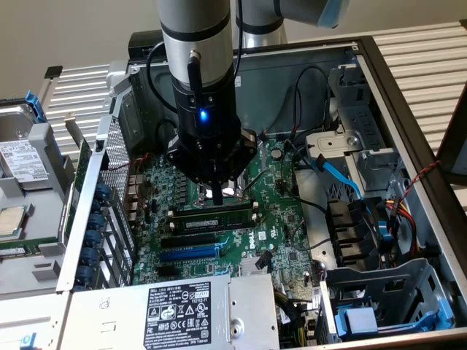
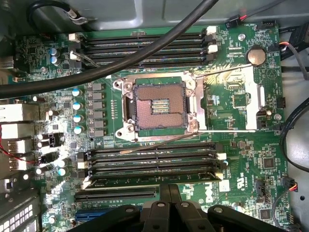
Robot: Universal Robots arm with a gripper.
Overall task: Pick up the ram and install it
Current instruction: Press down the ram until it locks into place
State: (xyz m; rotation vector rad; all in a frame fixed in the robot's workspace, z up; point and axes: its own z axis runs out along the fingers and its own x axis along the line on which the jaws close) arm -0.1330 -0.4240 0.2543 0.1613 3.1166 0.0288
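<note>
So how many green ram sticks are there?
1. The ram stands on edge on the motherboard, right beneath the gripper. The arm may hide others.

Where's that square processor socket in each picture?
Exterior view: the CPU socket peeks out just behind the gripper, mid-motherboard.
Wrist view: the CPU socket lies between two banks of memory slots.
Shared landmark: the coin battery.
</note>
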